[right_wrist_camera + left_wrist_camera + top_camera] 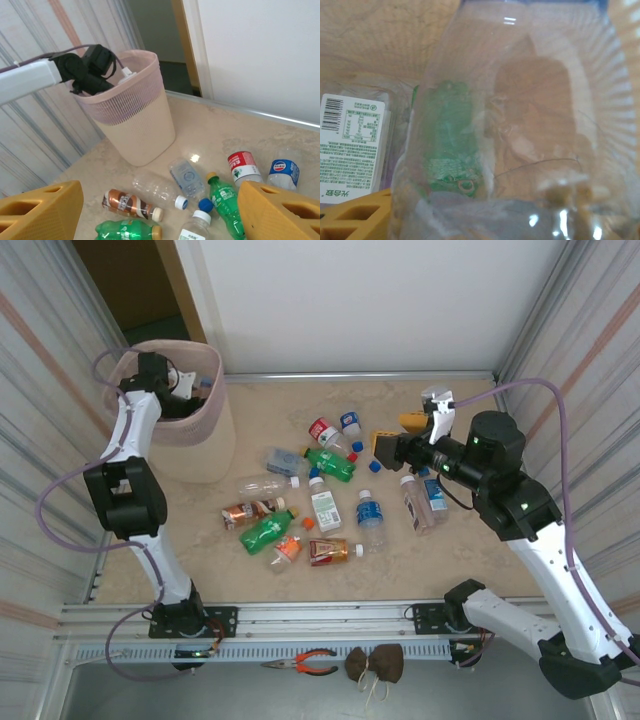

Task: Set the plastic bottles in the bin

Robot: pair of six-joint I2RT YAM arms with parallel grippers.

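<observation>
Your left gripper [172, 380] hangs inside the mouth of the bin [205, 435], above the pink liner, so anything it lets go of should fall straight in. On its wrist view a clear bottle [520, 125] sits hard against the lens, with one yellow finger [350, 220] at the lower left. I cannot tell whether the jaws clamp that bottle or not. Through the plastic you can make out a green bottle [450, 135] and a white label [350, 145]; those look to be lying in the bin.

Your right gripper [398, 435] is spread wide with nothing between the fingers. It hovers over the far right of the litter and is tilted to look across the worktop [450, 560] toward the bin. It seems poised for the next pick while the left unloads.

The rest of the bottles [324, 510] lie on their sides, scattered across the middle of the worktop with the nearest close beside the bin. Two of them [415, 502] are close under the right arm and look like the handy candidates.
</observation>
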